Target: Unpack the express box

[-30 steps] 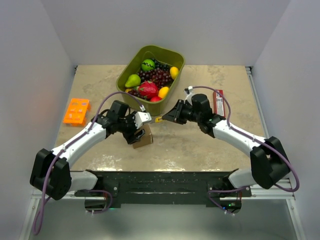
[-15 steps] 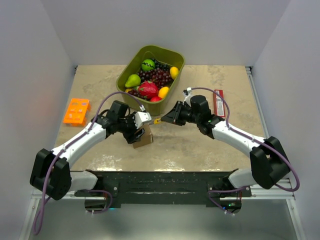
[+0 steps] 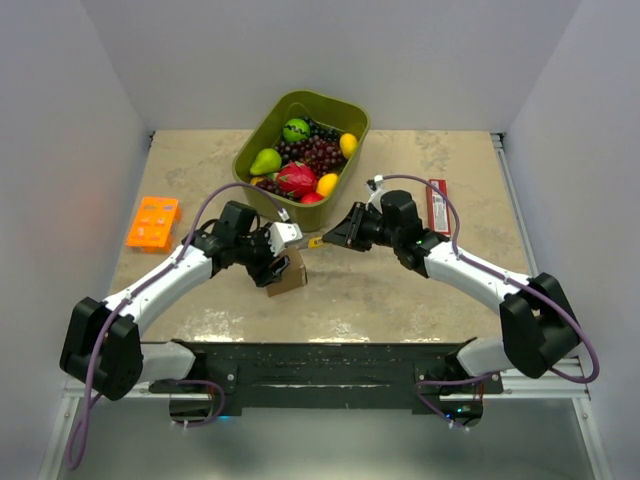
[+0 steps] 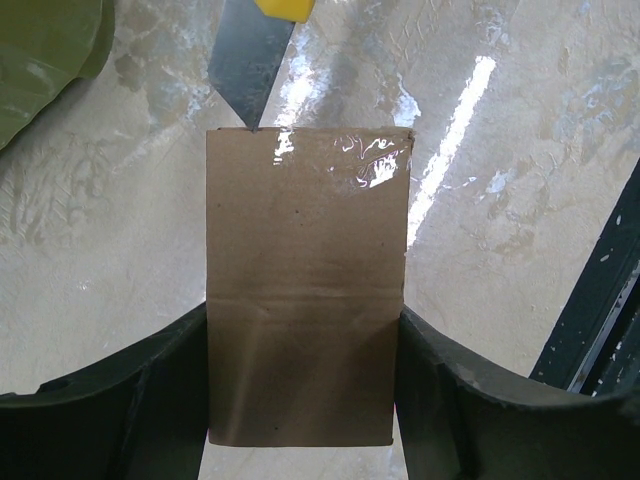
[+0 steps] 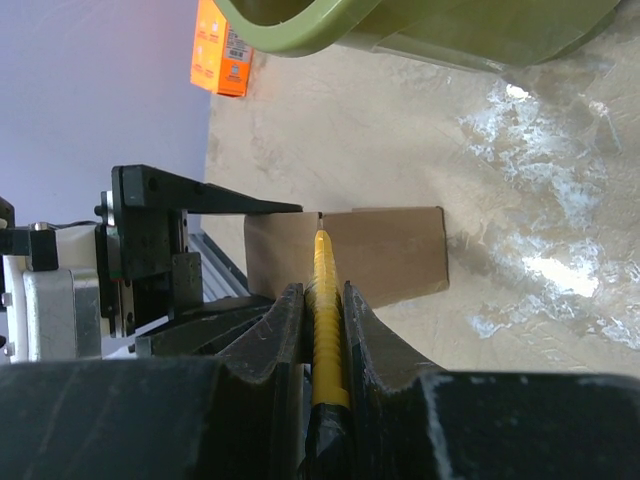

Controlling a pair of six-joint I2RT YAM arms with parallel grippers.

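Observation:
The express box (image 3: 291, 276), small and plain brown, stands on the table between the two arms. My left gripper (image 3: 277, 262) is shut on it, and in the left wrist view both black fingers (image 4: 185, 345) press the sides of the box (image 4: 305, 260). My right gripper (image 3: 338, 236) is shut on a yellow utility knife (image 5: 325, 290). The knife blade (image 4: 246, 70) points down with its tip touching the box's far top edge, near its left corner. In the right wrist view the knife tip meets the edge of the box (image 5: 390, 255).
A green tub (image 3: 357, 118) full of fruit stands just behind the grippers. An orange tray (image 3: 153, 222) lies at the left, and a slim red packet (image 3: 437, 205) at the right beside the right arm. The table's near edge and black rail run below the box.
The left jaws have drawn in slightly against the box. The right gripper with the knife has edged a little toward the box; the blade tip stays at its edge.

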